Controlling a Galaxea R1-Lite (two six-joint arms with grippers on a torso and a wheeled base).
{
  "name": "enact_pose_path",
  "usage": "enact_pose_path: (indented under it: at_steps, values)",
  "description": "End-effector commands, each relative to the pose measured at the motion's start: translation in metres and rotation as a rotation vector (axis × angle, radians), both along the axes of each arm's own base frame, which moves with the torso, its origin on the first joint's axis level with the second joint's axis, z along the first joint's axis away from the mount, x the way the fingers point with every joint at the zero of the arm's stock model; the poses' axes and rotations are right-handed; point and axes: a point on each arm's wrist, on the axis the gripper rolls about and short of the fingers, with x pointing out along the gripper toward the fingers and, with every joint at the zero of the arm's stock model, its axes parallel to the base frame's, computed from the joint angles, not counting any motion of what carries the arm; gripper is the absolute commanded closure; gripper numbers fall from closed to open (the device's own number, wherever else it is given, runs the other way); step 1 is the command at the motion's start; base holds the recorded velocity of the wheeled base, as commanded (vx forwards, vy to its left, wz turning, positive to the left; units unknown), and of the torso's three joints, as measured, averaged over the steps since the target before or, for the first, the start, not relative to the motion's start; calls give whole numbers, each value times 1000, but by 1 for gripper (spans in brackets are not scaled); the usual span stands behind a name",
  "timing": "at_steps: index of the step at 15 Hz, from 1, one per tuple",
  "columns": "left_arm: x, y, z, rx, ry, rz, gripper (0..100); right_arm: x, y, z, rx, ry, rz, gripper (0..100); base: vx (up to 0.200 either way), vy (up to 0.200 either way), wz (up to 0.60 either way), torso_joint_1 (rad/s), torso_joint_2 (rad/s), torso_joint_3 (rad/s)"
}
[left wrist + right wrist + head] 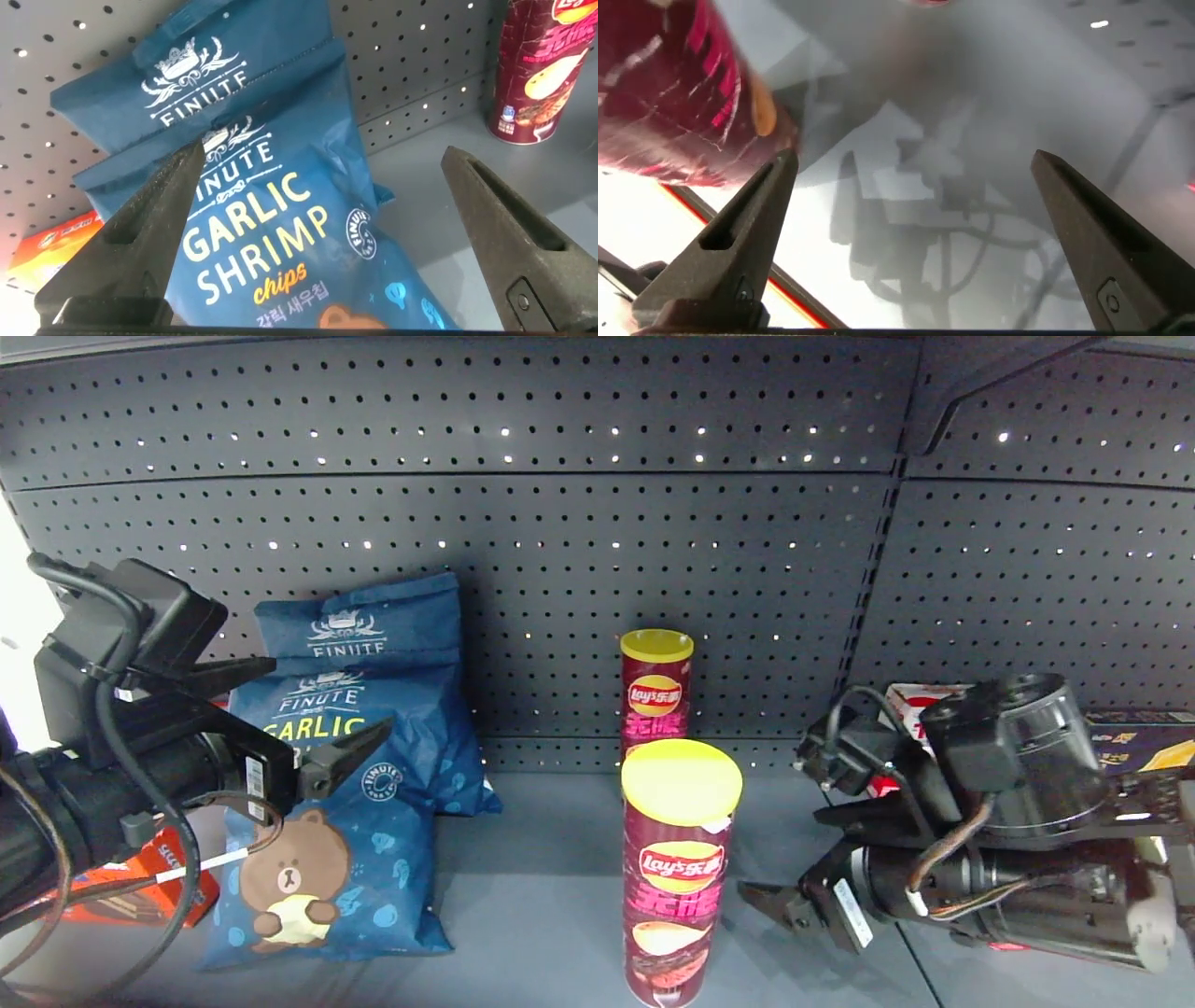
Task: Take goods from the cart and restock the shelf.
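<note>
Two blue chip bags lean on the shelf's back wall at the left: a rear bag (373, 621) and a front bag (336, 840) (271, 215) with a bear on it. My left gripper (313, 714) (324, 157) is open in front of the front bag's upper part, one finger on either side of it and not closed on it. Two red cans with yellow lids stand mid-shelf, the near can (680, 873) (673, 103) in front of the far can (656, 695) (537, 75). My right gripper (794, 868) (915, 159) is open and holds nothing, low over the shelf floor just right of the near can.
An orange-red box (140, 887) (56, 238) lies at the far left behind my left arm. Boxes (920, 705) stand at the right behind my right arm. The perforated back wall (597, 523) closes the shelf. Bare shelf floor (541, 859) lies between bags and cans.
</note>
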Motion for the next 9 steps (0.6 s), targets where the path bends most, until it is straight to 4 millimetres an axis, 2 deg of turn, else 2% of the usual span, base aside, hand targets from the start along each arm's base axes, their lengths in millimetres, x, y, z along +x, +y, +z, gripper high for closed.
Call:
enact_pose_path:
  at_steps: [1, 3, 4, 5, 6, 7, 8, 9]
  values:
    - [-22, 6, 3, -9, -38, 0, 0, -24, -31, 33, 109, -107, -78, 0, 0, 0, 0, 0, 0, 0]
    - [-49, 12, -8, -15, -39, -1, 0, -35, -54, 46, 148, -171, -145, 0, 0, 0, 0, 0, 0, 0]
    - [-72, 19, -21, -17, -44, 3, 0, -41, -78, 59, 185, -233, -233, 0, 0, 0, 0, 0, 0, 0]
    - [-85, 22, -29, -22, -49, 3, 0, -45, -92, 65, 204, -269, -291, 0, 0, 0, 0, 0, 0, 0]
    - [-105, 27, -40, -30, -62, 7, 0, -56, -117, 73, 229, -334, -394, 0, 0, 0, 0, 0, 0, 0]
    - [-121, 31, -51, -58, -66, -1, 0, -71, -138, 77, 240, -396, -496, 0, 0, 0, 0, 0, 0, 0]
    - [-130, 33, -54, -77, -81, 4, 0, -84, -149, 75, 244, -433, -553, 0, 0, 0, 0, 0, 0, 0]
    - [-146, 38, -61, -86, -95, 24, 0, -114, -160, 64, 262, -484, -608, 0, 0, 0, 0, 0, 0, 0]
